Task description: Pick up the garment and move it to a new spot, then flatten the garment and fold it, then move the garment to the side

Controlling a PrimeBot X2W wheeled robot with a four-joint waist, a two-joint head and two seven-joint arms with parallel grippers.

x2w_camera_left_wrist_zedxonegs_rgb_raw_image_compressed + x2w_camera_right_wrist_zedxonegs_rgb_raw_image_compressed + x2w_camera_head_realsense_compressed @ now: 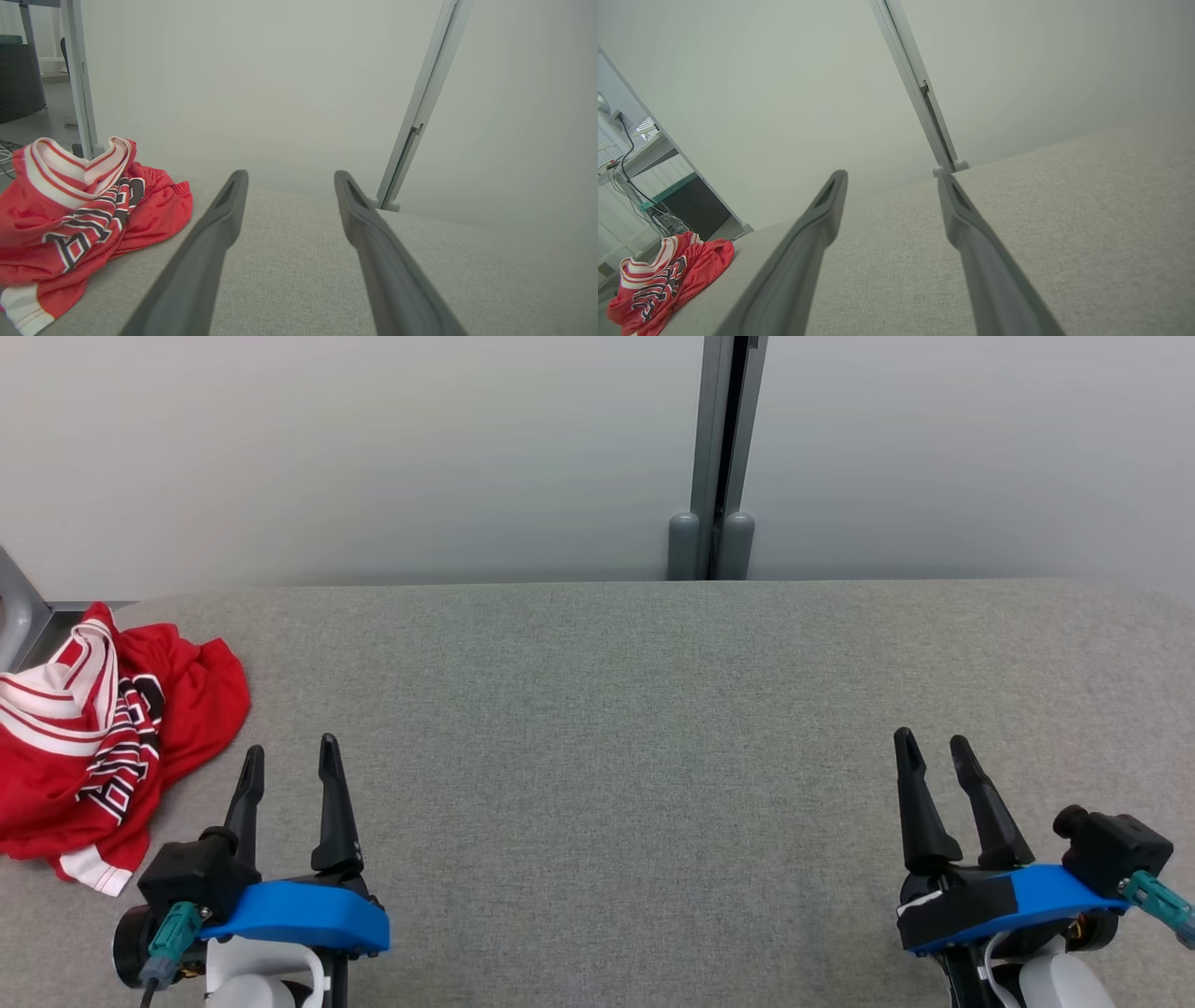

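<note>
The garment, a bright red jersey with white-and-red striped trim and black-and-white lettering, lies crumpled at the far left edge of the grey table. In the left wrist view the garment bunches up to the left of the fingers. It shows small at the lower left of the right wrist view as well. My left gripper hovers open just right of the heap, nothing between its fingers. My right gripper stands open and empty at the table's right side, far from the garment.
A pale wall runs behind the table, split by a grey vertical post with two round feet at the table's back edge. A grey frame leg stands behind the garment, with cables and a dark cabinet beyond.
</note>
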